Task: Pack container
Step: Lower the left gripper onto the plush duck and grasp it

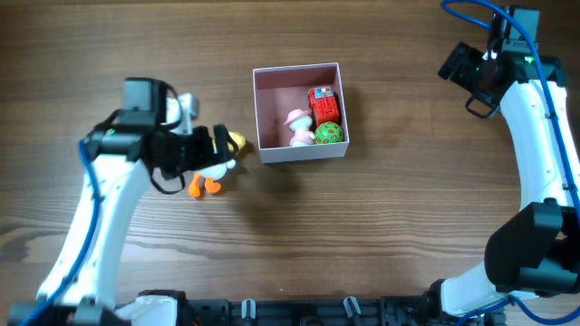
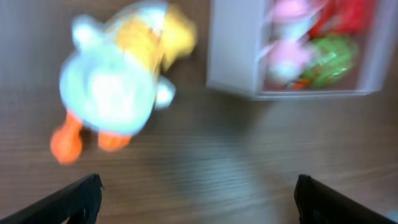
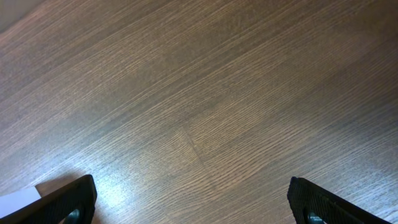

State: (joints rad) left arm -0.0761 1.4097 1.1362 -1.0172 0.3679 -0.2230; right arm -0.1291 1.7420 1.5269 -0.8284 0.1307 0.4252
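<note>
The container (image 1: 298,151) is a small square box with white walls and a pink inside, standing at the table's middle back. A red toy (image 1: 323,102), a pink figure (image 1: 298,127) and a green ball (image 1: 328,134) lie inside it. Just left of it lies a white duck toy (image 1: 216,168) with orange feet. My left gripper (image 1: 216,152) hovers over the duck. In the left wrist view, which is blurred, the duck (image 2: 112,84) and the container (image 2: 236,56) lie ahead of the open left gripper (image 2: 199,199), with only bare table between its fingers. My right gripper (image 1: 471,86) is at the far right back, open over bare wood (image 3: 199,202).
The table (image 1: 381,235) is brown wood. A small white edge (image 3: 17,199) shows at the lower left of the right wrist view. The right arm (image 1: 544,163) runs along the table's right side, and the left arm (image 1: 100,226) along its front left.
</note>
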